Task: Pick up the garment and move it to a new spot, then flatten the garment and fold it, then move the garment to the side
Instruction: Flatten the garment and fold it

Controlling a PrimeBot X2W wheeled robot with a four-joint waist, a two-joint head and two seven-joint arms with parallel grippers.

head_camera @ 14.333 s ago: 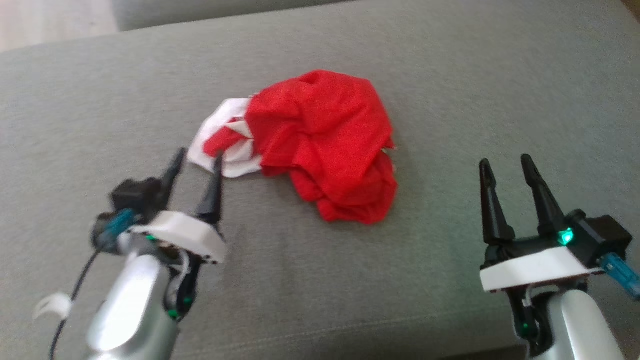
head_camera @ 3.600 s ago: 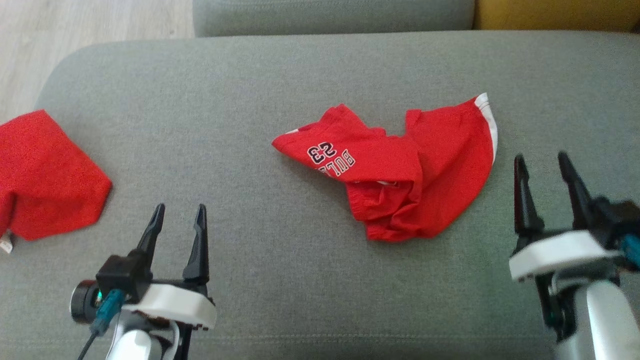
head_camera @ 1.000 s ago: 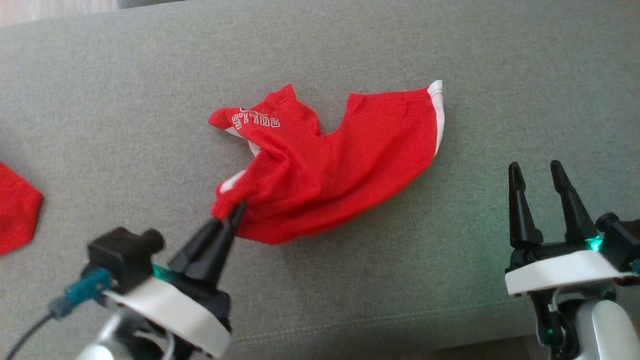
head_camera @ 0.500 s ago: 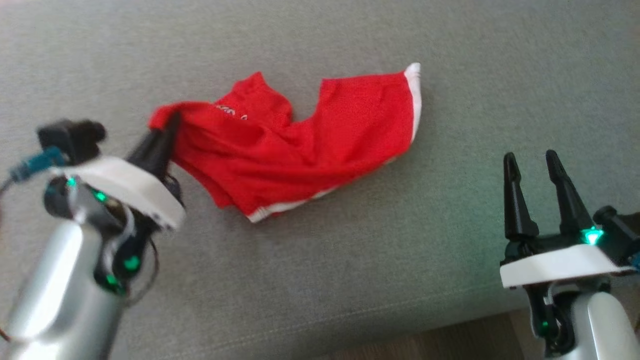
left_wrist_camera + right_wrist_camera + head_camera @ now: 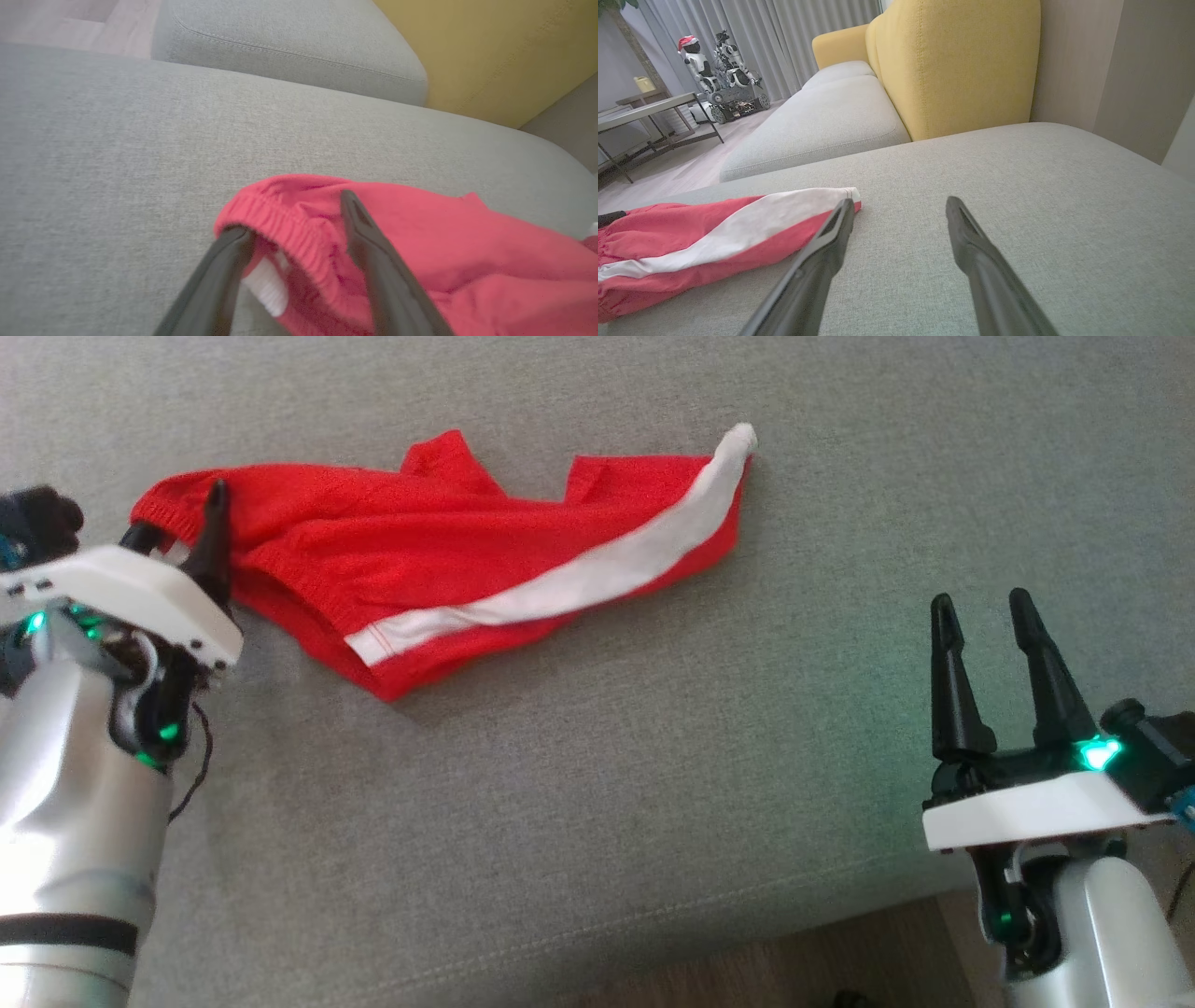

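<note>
1. At far left of the head view, left gripper (image 5: pixel 177 537): jaws parted, one finger on each side of the elastic waistband, as seen in the left wrist view (image 5: pixel 292 214); nothing clamped.
2. Left of centre, garment (image 5: pixel 448 551), red shorts with a white side stripe: lying on the grey sofa cushion (image 5: pixel 597 784), drawn out lengthwise from the waistband at left to the leg hem at right, creased and partly doubled over.
3. At lower right, right gripper (image 5: pixel 980 602): jaws wide apart and empty, well apart from the garment in the head view, pointing across the cushion in the right wrist view (image 5: pixel 900 201).
4. Progress, as a judgement: relocation apparently done, given the garment lying spread rather than heaped; flattening under way but incomplete, judging by the creases; folding and moving to the side not yet done.
5. Count: one garment; one white stripe showing; two grippers, both with jaws apart; one cushion bearing the garment.
</note>
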